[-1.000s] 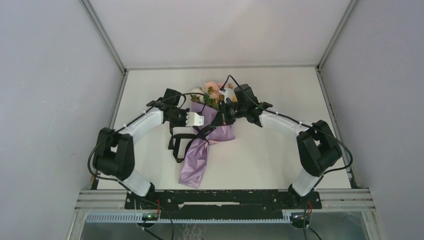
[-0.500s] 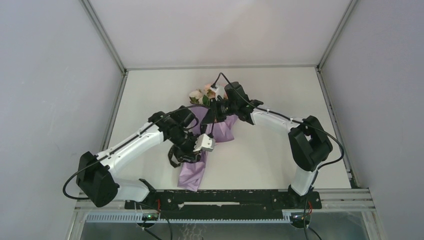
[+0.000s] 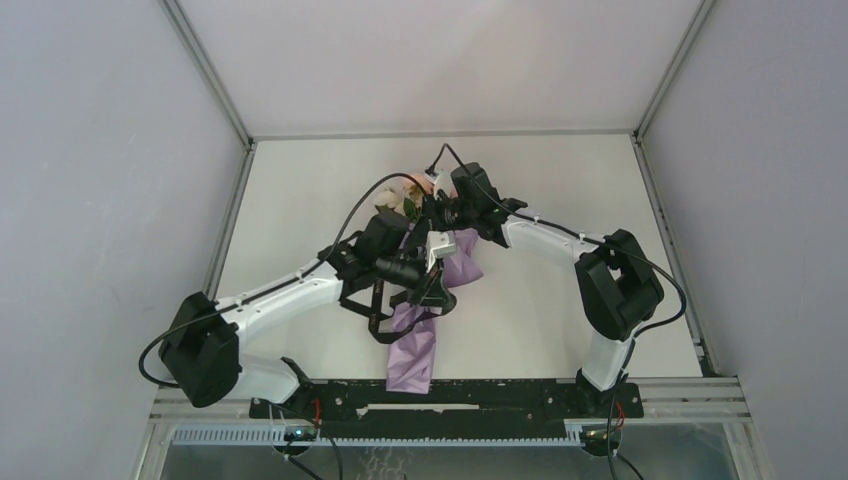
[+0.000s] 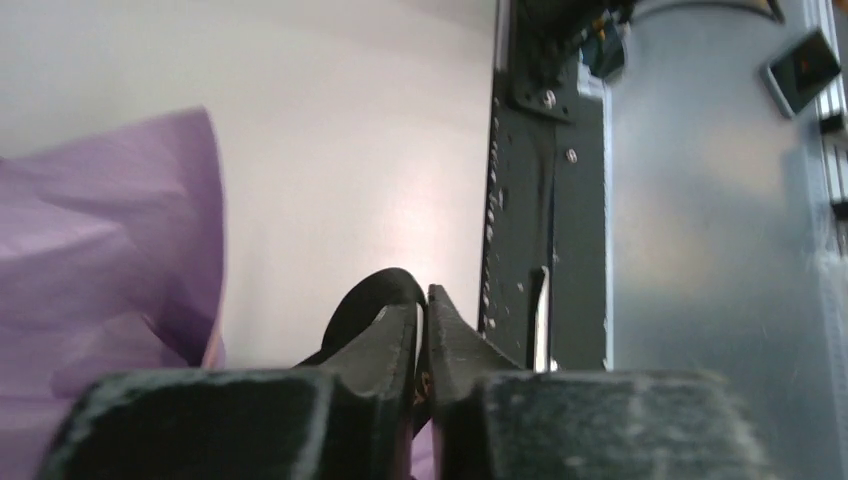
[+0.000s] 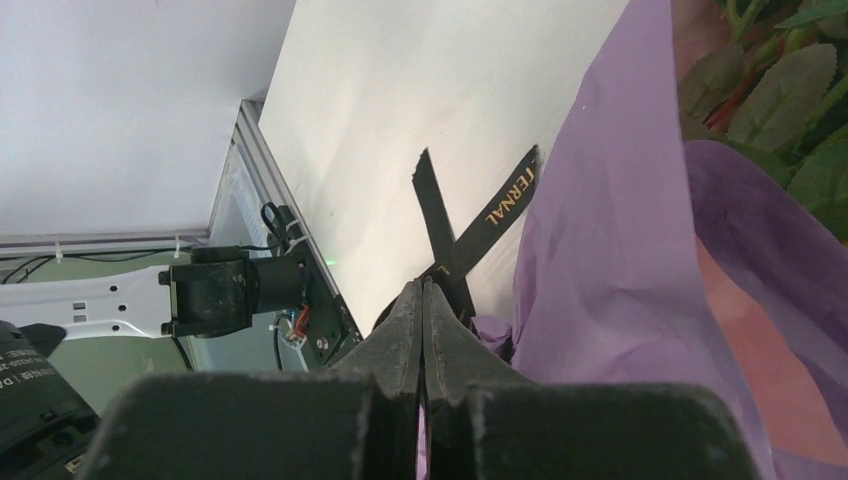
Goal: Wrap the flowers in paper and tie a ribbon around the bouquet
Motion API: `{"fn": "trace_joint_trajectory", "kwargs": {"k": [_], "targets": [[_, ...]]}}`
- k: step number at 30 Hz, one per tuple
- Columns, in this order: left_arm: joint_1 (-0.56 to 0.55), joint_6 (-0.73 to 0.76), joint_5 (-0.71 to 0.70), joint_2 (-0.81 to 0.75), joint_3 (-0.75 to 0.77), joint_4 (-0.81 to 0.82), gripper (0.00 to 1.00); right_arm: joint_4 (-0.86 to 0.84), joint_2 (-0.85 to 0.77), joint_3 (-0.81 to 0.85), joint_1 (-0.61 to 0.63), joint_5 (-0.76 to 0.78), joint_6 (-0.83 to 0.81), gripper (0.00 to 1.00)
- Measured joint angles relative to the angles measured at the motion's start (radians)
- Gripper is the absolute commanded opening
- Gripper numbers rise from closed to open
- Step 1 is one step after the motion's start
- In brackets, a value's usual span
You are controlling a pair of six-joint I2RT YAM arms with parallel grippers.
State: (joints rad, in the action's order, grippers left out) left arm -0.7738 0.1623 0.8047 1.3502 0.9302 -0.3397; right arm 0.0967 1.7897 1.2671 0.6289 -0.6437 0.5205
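The bouquet [image 3: 415, 350] lies on the table [image 3: 560, 200], flowers [image 3: 392, 197] rearward.

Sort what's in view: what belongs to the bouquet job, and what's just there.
Belongs to the job:
flowers
lilac paper
black ribbon
left hand and right hand, each shut on the black ribbon

Just there:
table
black mounting rail
arm cable
enclosure wall

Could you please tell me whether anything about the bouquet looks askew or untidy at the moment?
The ribbon lies in slack loops on the left arm's side of the paper rather than cinched snug, though left claw and right claw both pinch it. The paper's lower end looks crumpled.
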Motion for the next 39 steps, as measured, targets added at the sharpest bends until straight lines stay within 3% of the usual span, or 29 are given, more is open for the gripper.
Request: {"fn": "trace_joint_trajectory", "kwargs": {"k": [3,6,10,15,19,21,25,27,28,32,39], "targets": [[0.000,-0.174,-0.024,0.016,-0.057,0.221,0.28,0.008,0.000,0.000,0.000,0.001,-0.003,0.00],[-0.006,-0.242,-0.078,0.024,-0.108,0.329,0.52,0.020,0.000,0.000,0.000,0.004,-0.010,0.00],[-0.029,-0.100,-0.132,0.019,-0.132,0.293,0.71,0.035,0.000,0.000,0.000,0.006,-0.022,0.00],[-0.042,0.197,-0.195,-0.084,-0.129,0.061,0.89,0.056,0.000,0.003,0.009,0.010,-0.043,0.00],[-0.026,0.354,-0.217,-0.161,-0.099,-0.156,0.89,0.068,0.000,0.004,0.022,0.016,-0.051,0.00],[0.003,0.396,-0.216,-0.178,-0.078,-0.243,0.82,0.076,0.000,0.004,0.033,0.021,-0.051,0.00],[0.137,0.402,-0.168,-0.216,-0.054,-0.335,0.56,0.097,-0.007,0.004,0.066,0.037,-0.060,0.00],[0.233,0.374,-0.122,-0.241,-0.050,-0.342,0.53,0.106,-0.016,0.004,0.081,0.043,-0.061,0.00],[0.282,0.352,-0.098,-0.254,-0.050,-0.340,0.54,0.108,-0.021,0.004,0.086,0.045,-0.062,0.00],[0.397,0.252,-0.053,-0.306,-0.086,-0.235,0.78,0.109,-0.048,0.004,0.110,0.064,-0.061,0.00],[0.404,0.015,-0.044,-0.348,-0.339,0.166,0.87,0.093,-0.069,0.003,0.160,0.101,-0.041,0.00]]}}
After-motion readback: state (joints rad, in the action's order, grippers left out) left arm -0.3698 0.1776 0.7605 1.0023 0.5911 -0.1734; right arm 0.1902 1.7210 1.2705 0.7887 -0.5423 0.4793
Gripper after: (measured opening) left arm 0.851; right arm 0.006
